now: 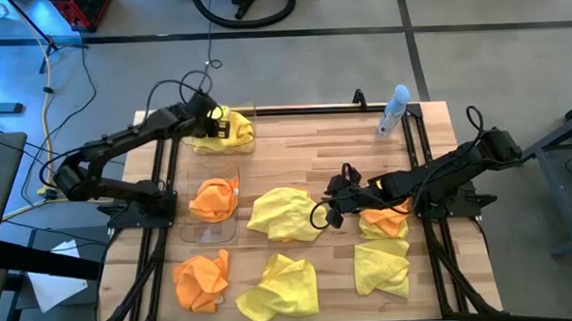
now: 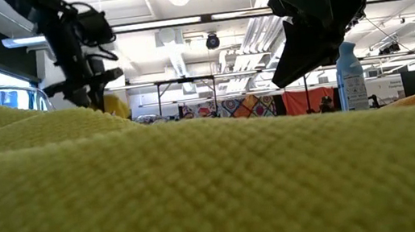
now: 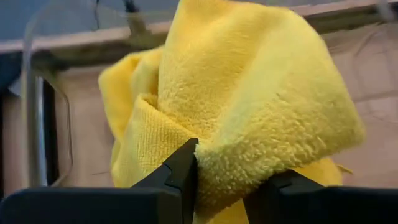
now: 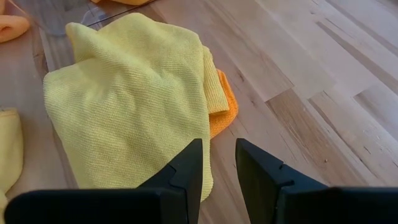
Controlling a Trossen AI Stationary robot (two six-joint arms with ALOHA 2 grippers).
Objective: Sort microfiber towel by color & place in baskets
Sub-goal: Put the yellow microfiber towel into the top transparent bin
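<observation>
My left gripper [image 1: 225, 125] is shut on a bright yellow towel [image 1: 231, 130] over the far clear basket [image 1: 248, 112] at the table's far left. Whether the towel's lower part rests in the basket, I cannot tell. The near clear basket [image 1: 186, 229] holds an orange towel [image 1: 214, 197]. My right gripper [image 4: 219, 163] hangs open, nothing between its fingers, over the right edge of a yellow towel [image 4: 124, 99] at mid-table. An orange towel [image 4: 225, 111] peeks out from under that one. More yellow towels [image 1: 277, 287] [image 1: 383, 269] and orange towels [image 1: 202, 280] [image 1: 386, 220] lie on the wood. My left gripper pinches a bunched fold of the yellow towel [image 3: 217, 165] between its two fingers, several layers gathered together. The fingers [image 3: 184, 163] slant down from the table's left side. The rest of the towel [image 3: 249, 81] bulges out beyond the fingertips in soft folds.
A slim light blue bottle [image 1: 393, 110] stands at the far right of the table. A yellow towel [image 2: 202, 190] fills the foreground of the low view, close to the near edge. Bare wood lies between the far basket and the bottle.
</observation>
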